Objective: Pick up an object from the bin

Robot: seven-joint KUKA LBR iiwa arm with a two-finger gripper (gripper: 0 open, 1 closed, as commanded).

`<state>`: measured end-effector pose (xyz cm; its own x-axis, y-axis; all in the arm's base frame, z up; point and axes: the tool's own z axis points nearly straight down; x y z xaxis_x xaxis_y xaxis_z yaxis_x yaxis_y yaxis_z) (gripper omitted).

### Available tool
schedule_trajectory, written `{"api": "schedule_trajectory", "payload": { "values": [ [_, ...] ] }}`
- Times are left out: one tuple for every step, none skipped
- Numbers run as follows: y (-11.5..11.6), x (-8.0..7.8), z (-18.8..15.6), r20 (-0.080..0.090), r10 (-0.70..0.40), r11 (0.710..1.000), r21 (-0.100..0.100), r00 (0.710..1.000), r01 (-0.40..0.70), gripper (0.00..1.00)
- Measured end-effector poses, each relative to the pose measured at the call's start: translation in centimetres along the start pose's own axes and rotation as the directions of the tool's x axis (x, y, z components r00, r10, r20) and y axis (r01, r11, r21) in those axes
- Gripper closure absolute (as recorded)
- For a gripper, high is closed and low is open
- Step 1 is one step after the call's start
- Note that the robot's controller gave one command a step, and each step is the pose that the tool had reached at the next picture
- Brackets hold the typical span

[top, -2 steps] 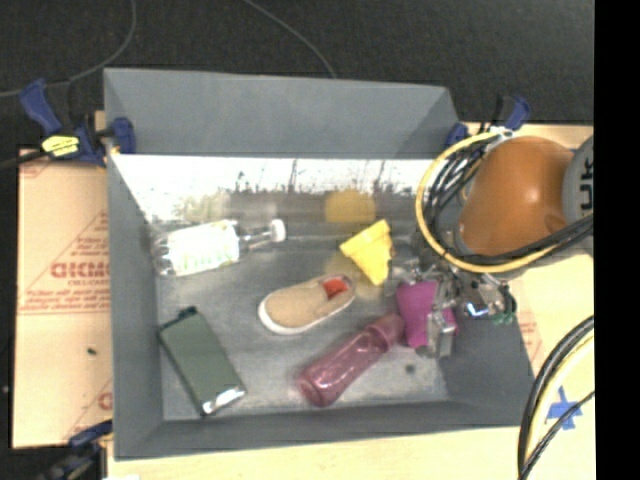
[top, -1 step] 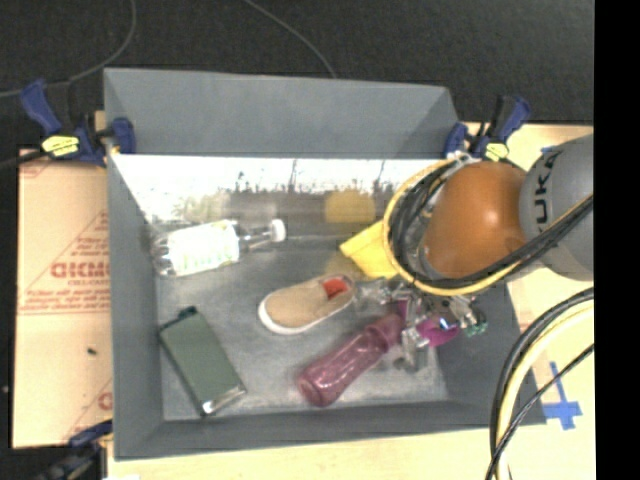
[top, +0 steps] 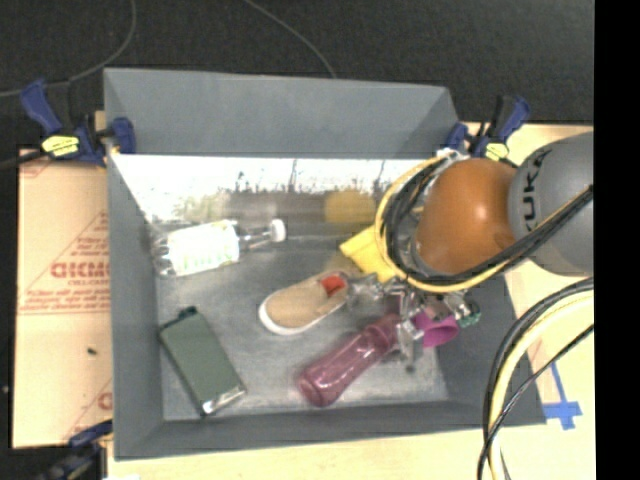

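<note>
My gripper (top: 402, 313) hangs under the arm's orange cover at the bin's right side, low over the upper end of a translucent purple bottle (top: 340, 366). That bottle lies slanted along the front of the bin. A small magenta piece (top: 436, 327) shows just right of the gripper. Just left of the gripper lies a tan shoe-shaped thing (top: 297, 305) with a red part (top: 332, 285) at its near end. A yellow thing (top: 366, 251) sticks out from under the cover behind it.
A clear plastic bottle with a white cap (top: 212, 245) lies at the back left. A dark green flat box (top: 202, 359) rests at the front left. The arm and its cables cover the bin's right corner.
</note>
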<state>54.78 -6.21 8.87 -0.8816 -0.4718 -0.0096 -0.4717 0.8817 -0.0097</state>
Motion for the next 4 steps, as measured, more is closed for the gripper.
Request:
{"api": "schedule_trajectory", "payload": {
  "values": [
    [0.3, 1.5, 0.8, -0.004, 0.24, 0.971, 0.0, 0.971, -0.24, 0.0],
    [1.7, 1.3, 1.3, -0.001, -0.072, 0.997, 0.0, 0.997, 0.072, 0.0],
    [5.4, 0.4, 1.6, -0.004, 0.297, 0.955, 0.0, 0.955, -0.297, 1.0],
    [5.4, 0.4, 1.6, -0.004, 0.296, 0.955, 0.001, 0.955, -0.296, 1.0]
  ]
}}
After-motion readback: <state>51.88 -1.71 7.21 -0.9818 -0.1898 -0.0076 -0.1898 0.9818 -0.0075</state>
